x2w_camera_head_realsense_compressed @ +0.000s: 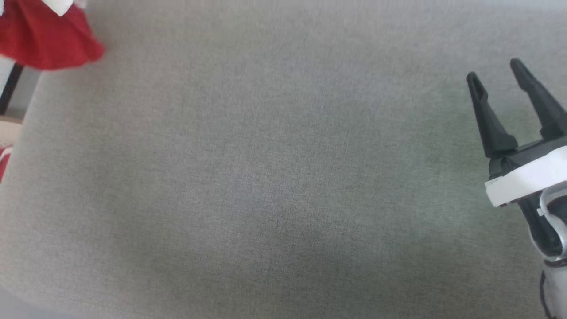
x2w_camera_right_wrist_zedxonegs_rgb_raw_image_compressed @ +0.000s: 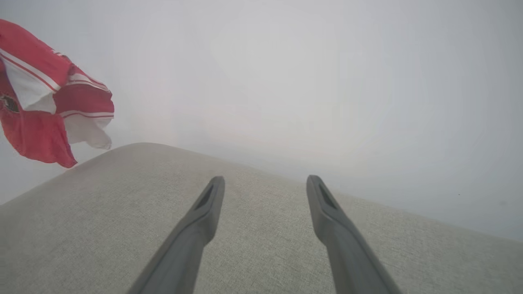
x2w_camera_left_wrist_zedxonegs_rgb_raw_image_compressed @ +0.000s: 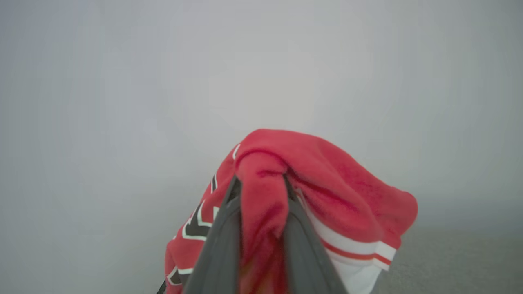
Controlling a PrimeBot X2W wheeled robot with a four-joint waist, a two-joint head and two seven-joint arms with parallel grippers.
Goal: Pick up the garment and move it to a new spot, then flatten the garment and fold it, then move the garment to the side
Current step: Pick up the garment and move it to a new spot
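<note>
Thin fold only, clamped in left pincer: we fear red white-sleeved jersey shirt slipping free beyond grey cloth counter corner.

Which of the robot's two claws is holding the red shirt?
The left gripper: its dark fingers pinch a fold of the red shirt. The right gripper is spread open above the grey fabric surface, with nothing between its fingers.

Grey fabric surface open across middle, garment hanging at far-left corner, right hand at right edge
</note>
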